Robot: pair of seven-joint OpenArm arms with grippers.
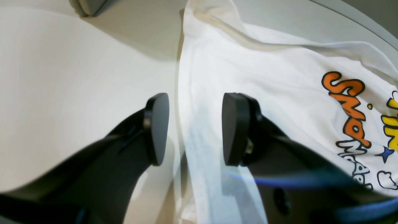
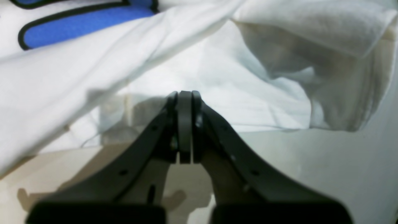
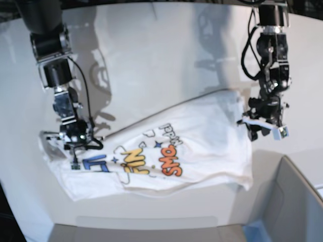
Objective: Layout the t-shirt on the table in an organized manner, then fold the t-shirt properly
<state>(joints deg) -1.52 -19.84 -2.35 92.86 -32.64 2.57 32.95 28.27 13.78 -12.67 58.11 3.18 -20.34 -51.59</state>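
**Layout stage: one hand pinched shut, the other poised over the hem**

The t-shirt (image 3: 166,151) lies print-up across the middle of the white table (image 3: 151,50), and it's far from tidy — rumpled along the near edge, bunched at the side under the right arm, with a long ridge running across the cloth. So this looks like the spreading-out step; folding hasn't begun.

Over to the right hand (image 2: 185,124): its pads are pressed tight together with no visible gap, sitting right at the shirt's edge beside a puffed-up sleeve (image 2: 335,71). Whether any fabric is caught between them, the wrist view doesn't settle — it may have closed on nothing.

The left hand (image 1: 192,127) hangs partly open, pads straddling the shirt's side edge (image 1: 182,102), one over bare table, one over cloth, holding nothing.

Next call, I'd say: the left hand stays put, the right opens and gets a sure pinch on the corner at its side, then draws it outward to pull the ridge flat.
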